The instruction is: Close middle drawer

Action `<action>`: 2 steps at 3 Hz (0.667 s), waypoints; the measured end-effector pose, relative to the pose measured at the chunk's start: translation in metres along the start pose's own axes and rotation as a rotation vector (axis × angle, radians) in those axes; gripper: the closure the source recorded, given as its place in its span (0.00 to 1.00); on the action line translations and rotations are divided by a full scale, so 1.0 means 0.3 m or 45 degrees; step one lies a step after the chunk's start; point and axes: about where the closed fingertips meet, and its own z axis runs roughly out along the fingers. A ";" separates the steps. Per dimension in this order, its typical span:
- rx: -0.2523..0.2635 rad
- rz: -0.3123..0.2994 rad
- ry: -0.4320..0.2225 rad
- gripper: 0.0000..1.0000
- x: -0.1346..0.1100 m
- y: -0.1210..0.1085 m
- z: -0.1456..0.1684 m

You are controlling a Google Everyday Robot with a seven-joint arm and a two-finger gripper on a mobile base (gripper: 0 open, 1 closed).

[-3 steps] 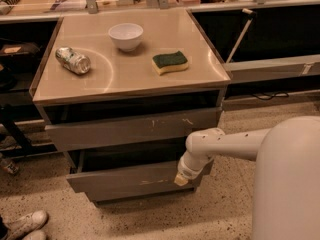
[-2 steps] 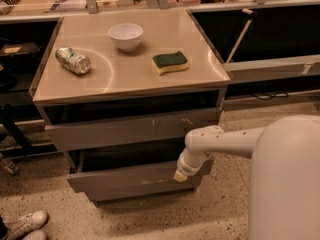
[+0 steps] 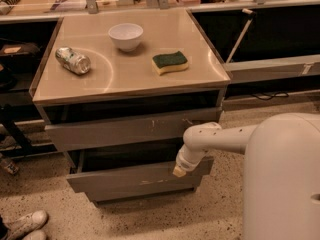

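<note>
The middle drawer (image 3: 125, 180) is a wide grey drawer with a flat front and no handle. It stands pulled out of the cabinet, and its dark inside (image 3: 130, 159) shows behind the front panel. My gripper (image 3: 179, 172) is at the end of the white arm (image 3: 220, 136), which reaches in from the right. Its tip rests against the right part of that drawer's front panel.
The top drawer front (image 3: 120, 130), with pale scratches, also stands out a little. A narrower bottom front (image 3: 142, 194) sits below. On the cabinet top (image 3: 125, 76) are a white bowl (image 3: 125, 35), a crushed can (image 3: 73, 60) and a green-yellow sponge (image 3: 170, 62). Shoes (image 3: 22, 224) are at the lower left.
My gripper and arm have shifted slightly towards the cabinet, against the middle drawer's front. The drawer has not visibly moved yet.
</note>
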 end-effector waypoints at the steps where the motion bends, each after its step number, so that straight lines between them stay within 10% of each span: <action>1: 0.030 -0.010 0.001 1.00 -0.024 -0.035 -0.004; 2: 0.030 -0.010 0.001 0.82 -0.024 -0.035 -0.004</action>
